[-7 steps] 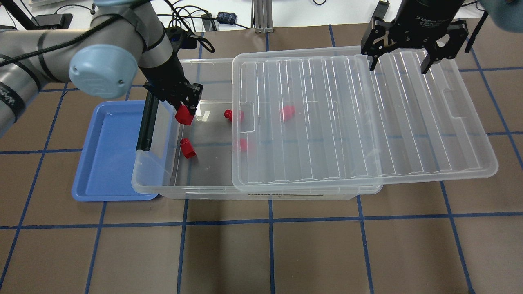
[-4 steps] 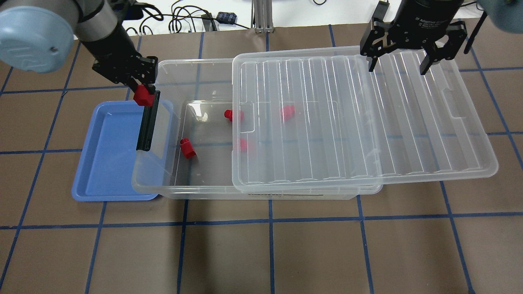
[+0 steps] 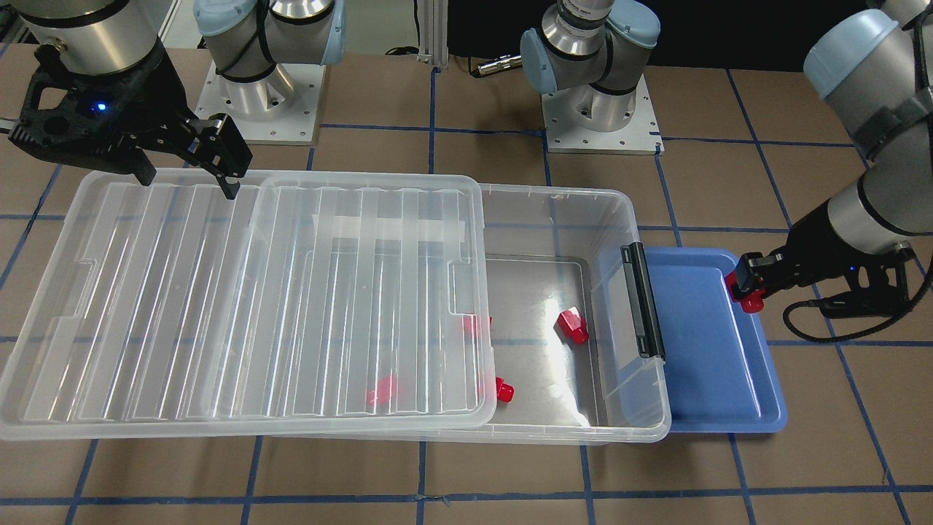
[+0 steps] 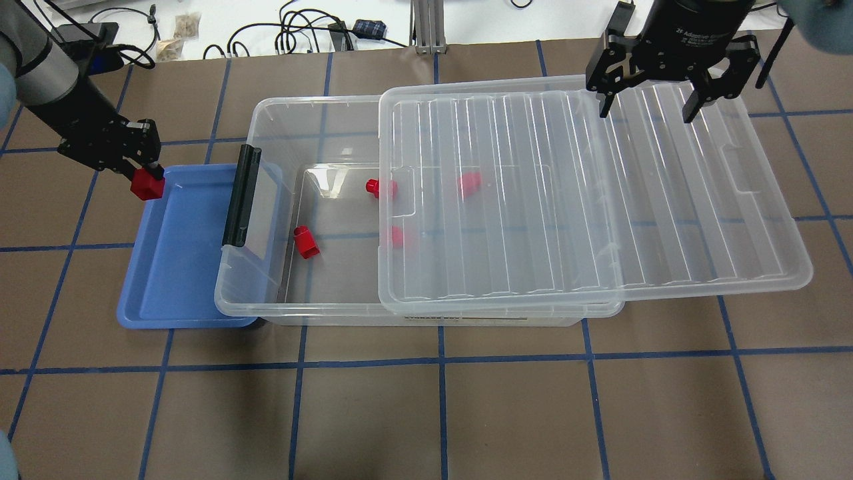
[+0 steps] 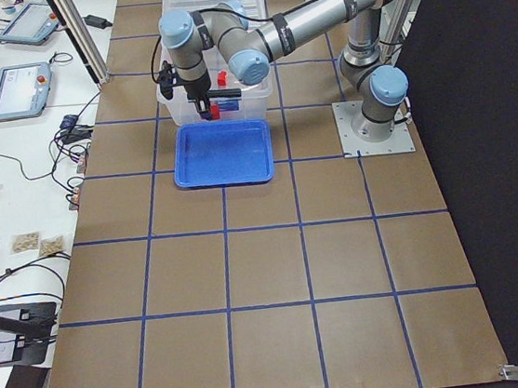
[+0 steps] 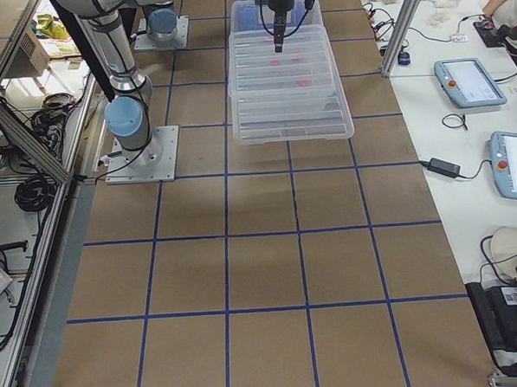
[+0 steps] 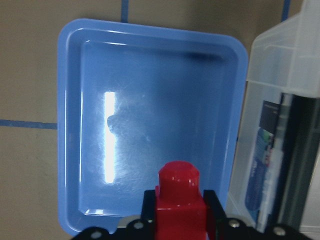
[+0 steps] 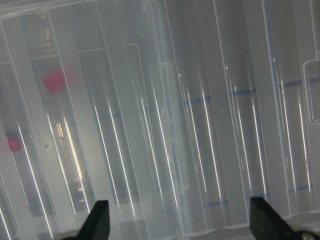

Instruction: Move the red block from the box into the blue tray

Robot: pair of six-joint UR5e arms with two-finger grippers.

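My left gripper (image 4: pixel 144 175) is shut on a red block (image 4: pixel 147 185), held above the far left corner of the blue tray (image 4: pixel 180 267). In the left wrist view the red block (image 7: pixel 178 200) sits between the fingers over the tray (image 7: pixel 150 100). The clear box (image 4: pixel 253 287) stands right of the tray, its black latch (image 4: pixel 241 195) facing it. Its ribbed lid (image 4: pixel 566 200) is slid to the right. One red block (image 4: pixel 306 241) lies in the open part, another (image 4: pixel 381 189) at the lid's edge, and two show through the lid (image 4: pixel 468 185). My right gripper (image 4: pixel 645 108) is open above the lid's far edge.
The box overlaps the tray's right rim (image 3: pixel 685 408). Both arm bases (image 3: pixel 598 109) stand on the robot's side of the table. Cables (image 4: pixel 300 33) lie beyond the table's far edge. Brown table with blue tape lines (image 4: pixel 440 360) lies in front of the box.
My left gripper has carried the red block out of the box, leftwards over the latch end, to above the tray's far left corner. The right gripper has stayed in place.
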